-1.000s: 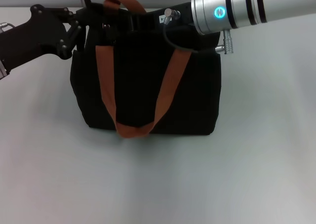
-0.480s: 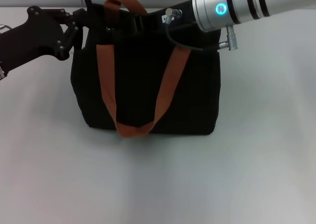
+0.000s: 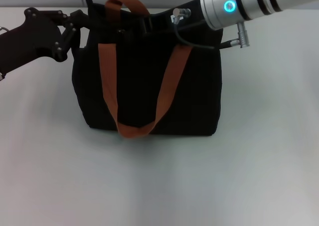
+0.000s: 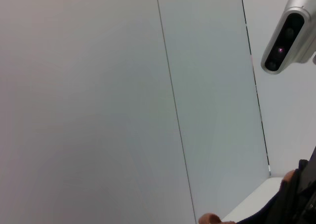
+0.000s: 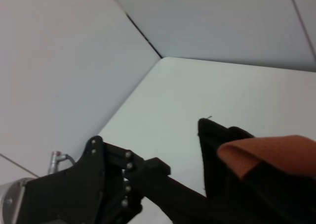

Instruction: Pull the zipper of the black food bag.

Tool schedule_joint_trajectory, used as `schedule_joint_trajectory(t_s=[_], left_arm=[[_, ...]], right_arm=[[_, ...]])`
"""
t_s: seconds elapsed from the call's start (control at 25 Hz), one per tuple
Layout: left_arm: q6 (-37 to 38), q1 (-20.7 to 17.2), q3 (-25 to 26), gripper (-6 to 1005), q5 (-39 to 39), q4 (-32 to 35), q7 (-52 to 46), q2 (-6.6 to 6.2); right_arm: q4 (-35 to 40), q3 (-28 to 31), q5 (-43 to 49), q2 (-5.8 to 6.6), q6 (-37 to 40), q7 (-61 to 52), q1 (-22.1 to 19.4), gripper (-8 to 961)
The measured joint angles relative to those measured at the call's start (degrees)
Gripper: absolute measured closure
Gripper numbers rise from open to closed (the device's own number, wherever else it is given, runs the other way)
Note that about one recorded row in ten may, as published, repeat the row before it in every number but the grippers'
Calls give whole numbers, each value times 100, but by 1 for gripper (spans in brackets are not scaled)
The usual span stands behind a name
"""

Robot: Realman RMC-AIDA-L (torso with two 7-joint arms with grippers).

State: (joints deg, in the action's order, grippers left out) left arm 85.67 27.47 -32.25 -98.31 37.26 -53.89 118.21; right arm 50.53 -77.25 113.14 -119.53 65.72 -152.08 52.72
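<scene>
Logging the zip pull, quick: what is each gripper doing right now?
Left gripper: at the black food bag's top left corner; grip cannot be told.
Right gripper: over the bag's top; cannot be told.

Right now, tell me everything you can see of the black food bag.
The black food bag is a boxy tote of dark fabric, standing upright on the white table. Two orange-brown webbing straps: one hangs down its front in a loop, the other arches over the top. The left gripper is at its top left corner, the right gripper over the top edge. The zipper cannot be made out.
</scene>
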Motion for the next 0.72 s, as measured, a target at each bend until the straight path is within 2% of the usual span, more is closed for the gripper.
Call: schedule_joint_trajectory(t_s=[0.72], left_arm=[[-14, -6, -1, 962, 7, 3, 28, -5]], right_arm=[[1661, -39, 1248, -22, 420, -1054, -810, 955]])
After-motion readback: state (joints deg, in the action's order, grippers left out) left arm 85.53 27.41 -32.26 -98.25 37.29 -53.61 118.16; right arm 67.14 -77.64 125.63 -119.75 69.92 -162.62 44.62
